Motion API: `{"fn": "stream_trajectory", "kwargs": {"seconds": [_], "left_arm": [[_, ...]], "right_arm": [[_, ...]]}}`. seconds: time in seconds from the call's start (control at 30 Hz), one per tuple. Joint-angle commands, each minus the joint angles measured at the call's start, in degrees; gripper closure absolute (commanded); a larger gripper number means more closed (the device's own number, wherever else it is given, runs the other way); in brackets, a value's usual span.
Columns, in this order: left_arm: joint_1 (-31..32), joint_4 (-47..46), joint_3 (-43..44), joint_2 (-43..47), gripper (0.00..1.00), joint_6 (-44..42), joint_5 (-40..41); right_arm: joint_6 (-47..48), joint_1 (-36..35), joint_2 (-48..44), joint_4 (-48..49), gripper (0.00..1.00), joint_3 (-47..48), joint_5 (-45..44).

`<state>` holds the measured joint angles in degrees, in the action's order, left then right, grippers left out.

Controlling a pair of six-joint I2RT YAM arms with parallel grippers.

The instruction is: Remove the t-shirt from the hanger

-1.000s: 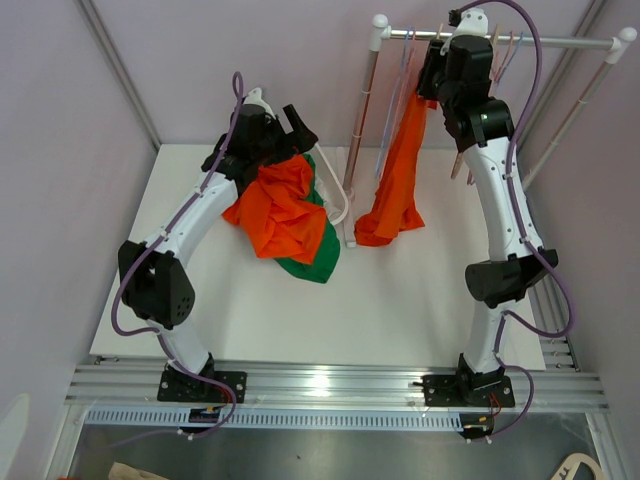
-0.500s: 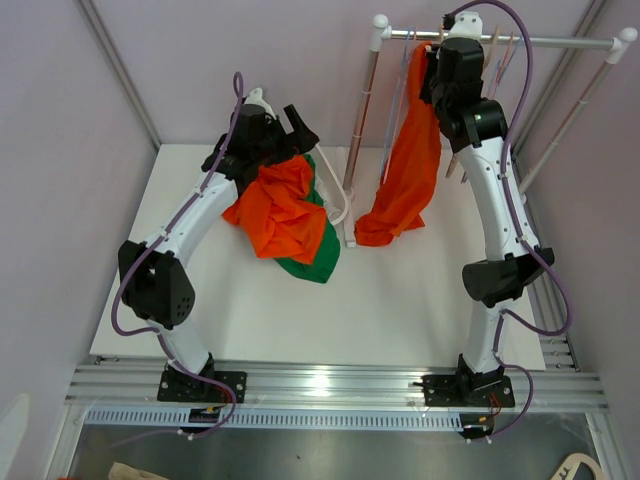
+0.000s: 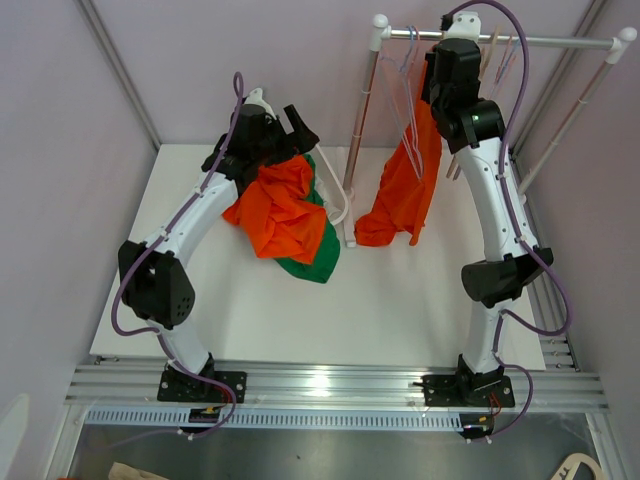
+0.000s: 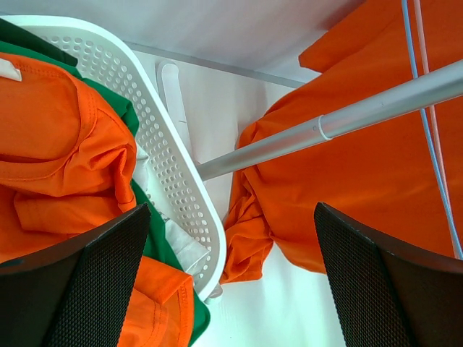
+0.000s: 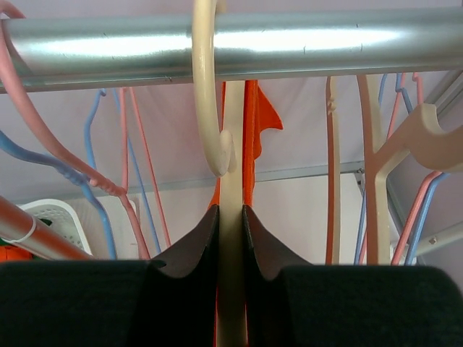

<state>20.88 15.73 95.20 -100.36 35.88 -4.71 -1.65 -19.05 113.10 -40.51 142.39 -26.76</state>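
An orange t-shirt (image 3: 405, 190) hangs from a cream hanger (image 5: 230, 188) just under the metal rail (image 3: 540, 41). Its lower end rests on the table. My right gripper (image 5: 230, 217) is shut on the hanger's neck, just below its hook, which curls over the rail (image 5: 289, 40). Orange cloth (image 5: 251, 130) shows behind the hanger. In the top view the right gripper (image 3: 455, 50) is high at the rail. My left gripper (image 3: 300, 130) is open and empty above the basket. In the left wrist view the t-shirt (image 4: 347, 166) hangs to the right of the open gripper (image 4: 231, 282).
A white perforated basket (image 4: 166, 166) holds orange (image 3: 280, 210) and green (image 3: 315, 255) clothes at the left of the rack. Several empty pink, blue and cream hangers (image 5: 376, 166) hang on the rail. A rack leg (image 4: 325, 126) slants across the left wrist view.
My right gripper has stayed near the rail with the hanger. The t-shirt still hangs in about the same place. The left arm has not moved.
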Motion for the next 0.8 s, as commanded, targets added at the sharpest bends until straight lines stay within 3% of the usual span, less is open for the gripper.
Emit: {"fn": "stream_trajectory", "kwargs": {"seconds": [0.0, 0.37, 0.6, 0.77], "left_arm": [[0.65, -0.35, 0.51, 1.04, 0.01, -1.16, -0.56], [1.26, 0.89, 1.92, 6.22, 0.00, -6.43, 3.66], [2.93, 1.06, 1.75, 9.74, 0.00, -9.24, 3.83], [4.60, -0.08, -1.59, 14.47, 0.00, -11.44, 3.92]], "right_arm": [[1.39, -0.37, -1.91, 5.08, 1.00, 1.58, 0.30], [4.99, -3.01, -9.82, 11.07, 1.00, -2.37, 0.67], [4.20, -5.03, -14.04, 4.06, 1.00, -3.17, -3.73], [-0.19, -5.38, -20.53, 1.40, 1.00, -14.13, -4.00]]}}
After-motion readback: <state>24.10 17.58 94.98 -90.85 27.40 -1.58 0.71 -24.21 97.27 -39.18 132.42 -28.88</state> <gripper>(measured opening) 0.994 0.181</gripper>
